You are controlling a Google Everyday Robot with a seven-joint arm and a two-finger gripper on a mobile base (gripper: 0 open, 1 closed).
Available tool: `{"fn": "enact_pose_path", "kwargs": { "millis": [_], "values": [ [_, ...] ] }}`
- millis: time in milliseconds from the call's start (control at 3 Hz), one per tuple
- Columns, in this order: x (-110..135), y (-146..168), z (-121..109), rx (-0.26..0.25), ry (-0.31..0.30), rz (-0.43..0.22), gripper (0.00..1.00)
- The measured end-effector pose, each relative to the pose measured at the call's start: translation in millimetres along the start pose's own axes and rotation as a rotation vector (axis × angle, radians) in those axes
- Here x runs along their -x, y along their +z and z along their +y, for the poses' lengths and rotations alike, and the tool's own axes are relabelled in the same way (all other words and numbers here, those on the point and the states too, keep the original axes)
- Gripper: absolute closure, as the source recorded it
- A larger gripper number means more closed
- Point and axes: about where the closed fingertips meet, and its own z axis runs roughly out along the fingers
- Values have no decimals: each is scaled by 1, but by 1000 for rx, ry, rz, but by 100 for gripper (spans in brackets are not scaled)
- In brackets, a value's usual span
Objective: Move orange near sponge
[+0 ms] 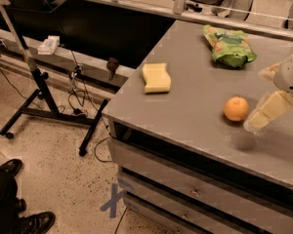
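Note:
The orange (pixel 236 108) sits on the grey table (pixel 185 111), towards its front right. The pale yellow sponge (pixel 156 77) lies flat near the table's left edge, well to the left of the orange. My gripper (pixel 260 100) reaches in from the right edge of the camera view, just right of the orange. Its pale fingers (pixel 267 112) are spread and hold nothing. The lower finger hangs close beside the orange, just above the table top.
A green crinkled snack bag (pixel 229 46) lies at the back of the table. Drawers run under the table's front edge. A black metal stand (pixel 39 91) with cables is on the floor to the left. A person's shoes (pixel 19 213) are at the bottom left.

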Motion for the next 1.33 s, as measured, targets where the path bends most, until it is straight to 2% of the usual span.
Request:
{"fn": "enact_pose_path", "kwargs": {
  "millis": [333, 667, 1333],
  "values": [
    [-6, 9, 1, 11, 17, -23, 0],
    [-4, 18, 6, 40, 35, -62, 16],
    [5, 36, 19, 99, 73, -103, 63]
  ]
}}
